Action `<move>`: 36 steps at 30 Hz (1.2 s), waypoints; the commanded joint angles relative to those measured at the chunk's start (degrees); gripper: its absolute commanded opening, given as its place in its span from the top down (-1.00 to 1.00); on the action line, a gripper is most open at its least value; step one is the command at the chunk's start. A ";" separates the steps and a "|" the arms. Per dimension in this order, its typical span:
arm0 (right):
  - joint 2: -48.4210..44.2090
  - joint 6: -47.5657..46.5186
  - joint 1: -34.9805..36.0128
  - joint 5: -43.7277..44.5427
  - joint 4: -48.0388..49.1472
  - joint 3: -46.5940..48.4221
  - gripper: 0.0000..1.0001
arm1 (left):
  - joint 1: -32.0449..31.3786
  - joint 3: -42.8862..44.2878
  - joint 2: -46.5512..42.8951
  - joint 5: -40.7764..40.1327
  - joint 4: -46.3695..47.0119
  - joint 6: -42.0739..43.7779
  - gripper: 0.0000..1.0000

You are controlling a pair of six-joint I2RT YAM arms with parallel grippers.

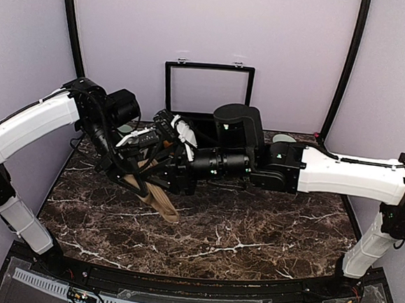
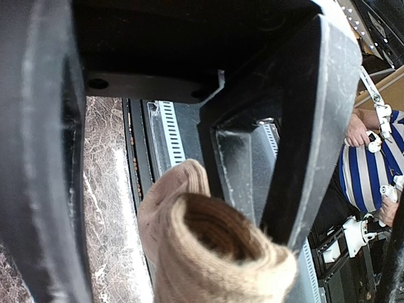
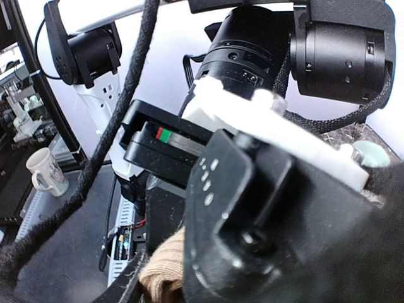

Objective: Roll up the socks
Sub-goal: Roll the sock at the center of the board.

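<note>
- The tan-brown sock (image 1: 162,203) hangs over the left-centre of the marble table (image 1: 266,234). Its long axis runs steeply from the grippers down toward the near right, and its lower end hangs well above the tabletop.
- The left arm (image 1: 32,127) reaches in from the left and the right arm (image 1: 348,173) stretches across from the right, so the two wrists crowd together just above the sock's upper end.
- The left gripper (image 1: 129,179) is the nearer one. Its jaws are pressed almost together, apparently pinching the sock's upper fabric. In the left wrist view the sock lies against one finger (image 2: 315,139).
- The right gripper (image 1: 167,171) sits just behind that upper end. The other wrist blocks the view, so how its jaws stand cannot be told.
- The cuff (image 2: 218,230), curled open, faces the left wrist camera. The sock lies below and between both grippers, so any rolling would likely have to run down its hanging length.
</note>
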 commanded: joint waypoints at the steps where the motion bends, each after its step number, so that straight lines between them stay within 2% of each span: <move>1: 0.03 0.36 -0.57 1.32 2.35 1.30 0.04 | -0.53 1.50 -0.69 0.72 -1.46 0.67 1.00; 5: -0.59 0.44 -1.11 0.31 2.80 1.63 -0.03 | -0.50 1.50 -0.65 0.43 -1.50 0.60 1.00; 8: -0.84 0.62 -1.50 -1.10 1.91 1.91 0.03 | -0.55 1.66 -0.69 0.22 -1.46 0.50 1.00; 13: -0.35 1.46 -1.73 -3.20 0.58 2.43 0.54 | -0.53 1.81 -0.43 -0.24 -1.47 0.49 1.00; 15: -0.16 1.60 -1.78 -3.78 0.24 2.57 0.64 | -0.51 1.64 -0.38 -0.47 -1.46 0.57 1.00; 18: 0.10 1.69 -1.92 -4.03 -0.09 3.09 0.61 | -0.52 1.18 -0.22 -1.00 -1.46 0.69 1.00; 19: 0.25 1.62 -1.91 -3.95 -0.28 3.43 0.55 | -0.52 1.01 -0.15 -1.21 -1.46 0.76 1.00; 21: 0.49 1.36 -1.91 -3.22 -0.88 4.09 0.24 | -0.57 0.62 -0.04 -1.48 -1.46 0.81 1.00; 23: 0.51 0.88 -1.89 -2.64 -1.08 4.34 0.19 | -0.50 0.30 -0.19 -1.65 -1.46 0.81 1.00; 25: 0.63 0.54 -1.99 -2.51 -1.48 4.71 0.29 | -0.53 0.19 -0.21 -1.82 -1.47 0.83 1.00; 32: 1.14 0.46 -2.07 -4.14 -3.11 4.93 0.97 | -0.53 0.36 -0.09 -2.14 -1.46 0.92 1.00; 36: 1.00 1.51 -2.11 -4.45 -3.49 4.19 1.00 | -0.50 1.38 0.58 -3.39 -1.39 0.59 0.98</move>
